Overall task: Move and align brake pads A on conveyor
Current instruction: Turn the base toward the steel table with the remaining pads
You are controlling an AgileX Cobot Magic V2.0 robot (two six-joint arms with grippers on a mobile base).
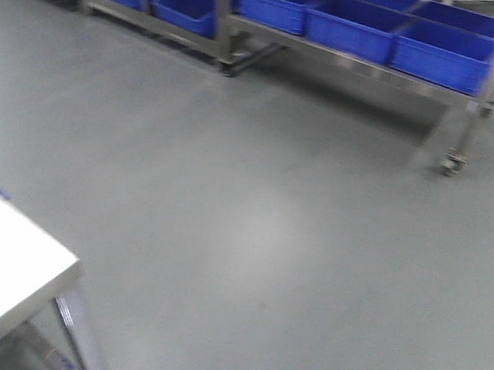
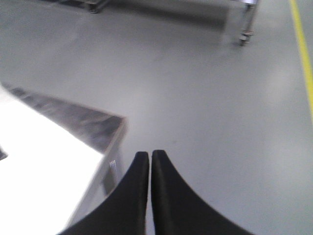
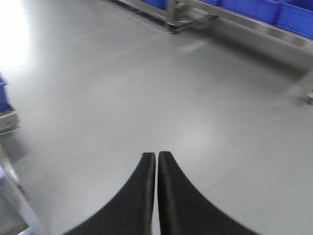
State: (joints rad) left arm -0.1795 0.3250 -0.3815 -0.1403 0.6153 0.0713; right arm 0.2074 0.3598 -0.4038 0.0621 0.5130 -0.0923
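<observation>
- The left gripper (image 2: 149, 154), a pair of black curved fingers, has its tips pressed together with only a hairline seam between them. It holds nothing.
- The right gripper (image 3: 156, 155), of the same black curved form, is likewise closed tip to tip and carries nothing.
- Both grippers hang above the smooth grey workshop floor (image 1: 270, 222), well apart from any workpiece.
- The shiny steel table (image 2: 44, 161) lies just beside and below the left gripper. Its corner also shows at the lower left of the front view. Glare washes out its top.
- The brake pads A and the conveyor appear in no view, so their position cannot be told from here.
- The step in hand is judged to be the approach to the conveyor, and no part of the task proper is done.
- To do this step well, the base should pass clear of the table corner and stop square to the belt, with both arms in reach of the pads.
- The jaws should be opened only once a pad lies directly beneath them.
- The blue rectangular plastic bins (image 1: 356, 26) sit side by side on a steel rack (image 1: 428, 88) on casters, at the far side of the floor.
- Nothing rises above the bin rims. The inner floors are blurred or hidden, so their contents cannot be told.
- A yellow floor line (image 2: 303, 49) runs along the right edge of the left wrist view.
</observation>
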